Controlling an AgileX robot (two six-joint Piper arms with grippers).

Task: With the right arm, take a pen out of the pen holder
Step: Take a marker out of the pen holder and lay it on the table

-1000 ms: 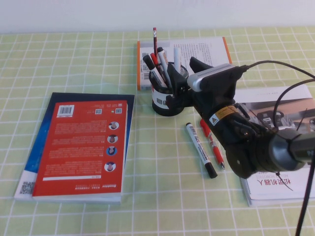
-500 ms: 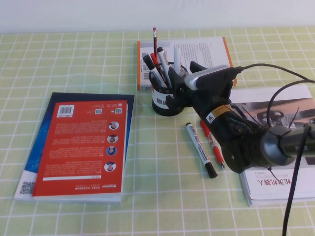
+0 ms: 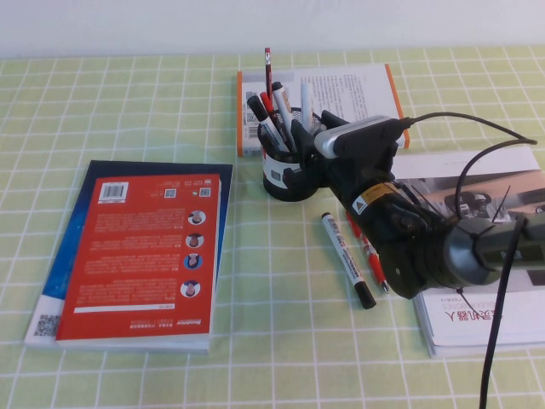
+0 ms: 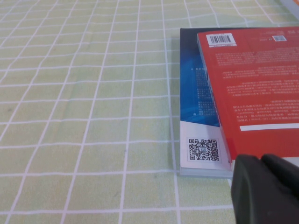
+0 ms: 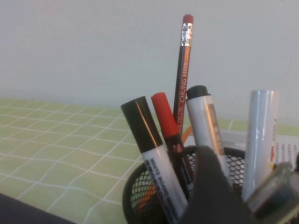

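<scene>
Upper middle of the high view: the holder (image 3: 279, 179), upright on the desk (image 3: 255, 341) and full of pens. Directly at it, the right pincer (image 3: 312, 143), with its arm running to the lower right of the frame. Stands open wide, one finger (image 3: 300, 173) at the near side of the holder, the other at the far side of the rim. Grips nothing yet.

In the right wrist view, the white pen (image 5: 260, 140) in the gap between the two fingers, and the black-capped marker (image 5: 204, 122) just outside the dark one. Probably the white pen as target, but only as a judgement.

Long axis of every pen near upright, leaning a little; tallest of all, the pencil (image 3: 267, 72). Calls therefore for closing across the shaft and then pulling up along it, not sideways. Otherwise risks tipping the holder.

Two loose pens (image 3: 347, 260) flat on the desk below the holder, partly under the arm.

Lower right of the left wrist view: the left pincer (image 4: 261, 186), over the corner of the red book (image 4: 252, 84), well apart from the holder. Cannot tell whether open or closed. Right arm clearly the nearer one.
</scene>
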